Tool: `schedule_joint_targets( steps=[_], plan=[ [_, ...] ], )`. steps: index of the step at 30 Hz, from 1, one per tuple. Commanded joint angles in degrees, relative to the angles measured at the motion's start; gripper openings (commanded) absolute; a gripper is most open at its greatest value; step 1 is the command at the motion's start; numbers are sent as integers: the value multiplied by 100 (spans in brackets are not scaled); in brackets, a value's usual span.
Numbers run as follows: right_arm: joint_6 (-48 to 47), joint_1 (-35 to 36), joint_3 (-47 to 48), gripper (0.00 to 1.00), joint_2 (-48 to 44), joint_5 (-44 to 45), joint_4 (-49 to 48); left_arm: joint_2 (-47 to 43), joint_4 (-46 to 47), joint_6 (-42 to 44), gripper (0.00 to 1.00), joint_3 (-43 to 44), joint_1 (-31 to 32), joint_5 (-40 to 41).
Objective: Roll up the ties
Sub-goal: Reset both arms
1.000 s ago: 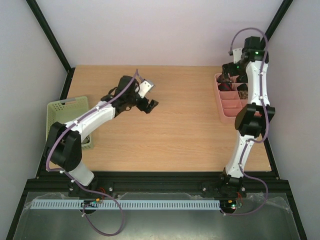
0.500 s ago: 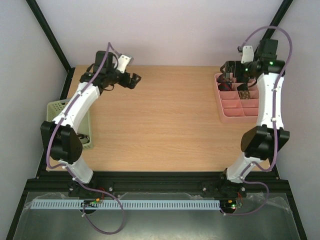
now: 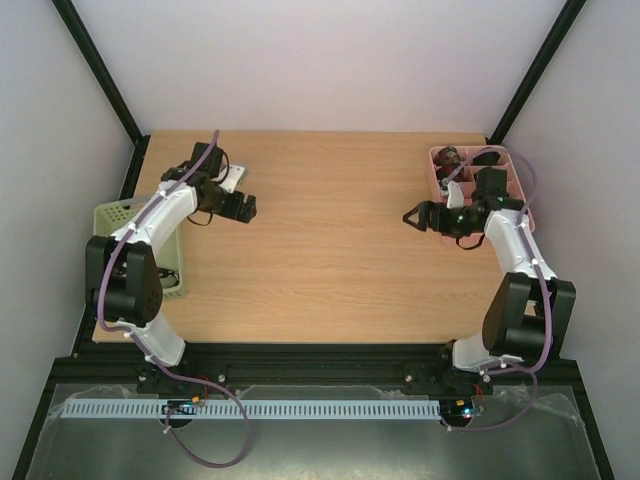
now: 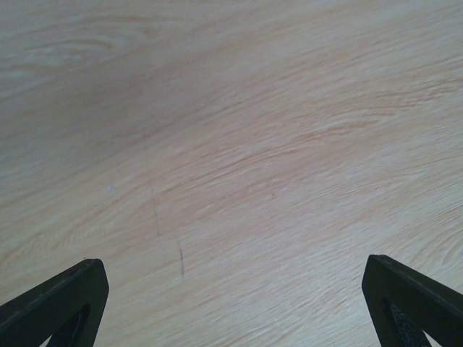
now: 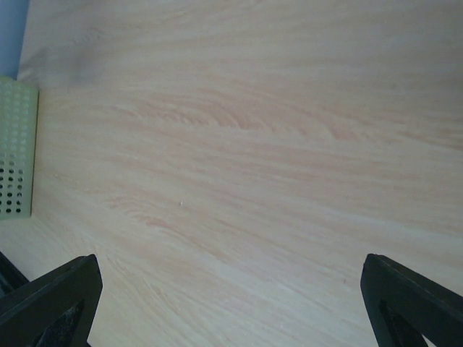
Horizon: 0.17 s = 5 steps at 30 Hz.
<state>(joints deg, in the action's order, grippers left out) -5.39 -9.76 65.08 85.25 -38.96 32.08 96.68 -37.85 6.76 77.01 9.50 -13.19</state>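
1. over the wooden table (image 3: 330,270), seen from above, both arms hang with nothing in them. the left gripper (image 3: 240,207) is toward the far left and the right gripper (image 3: 414,217) toward the far right, each with its two fingers spread wide.
2. both wrist views show only bare wood grain between the black fingertips (image 4: 58,303); no tie lies under either gripper.
3. coiled ties (image 3: 447,158) sit in the far compartments of the pink tray (image 3: 435,175), just to the right of the right gripper and farther from the arm bases. the right arm is the nearer one to them. as round coils, they show no clear long axis.
4. a dark strip (image 3: 172,283), possibly an unrolled tie, shows in the near end of the pale green basket (image 3: 125,212) at the table's left edge; it is too small to be sure. it lies left of the left gripper and back toward that arm's base, so the left arm is nearer.
5. its long axis, and which way it points, cannot be told from this view.
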Motion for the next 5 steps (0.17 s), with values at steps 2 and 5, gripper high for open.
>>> schedule_joint_targets(
  steps=[2,5],
  plan=[
    [-234,79,-602,99,-449,89,-74,-383,-66,-365,99,-115,78,314],
    [-456,79,-642,99,-462,444,58,-456,217,-761,99,-205,79,74]
  ],
)
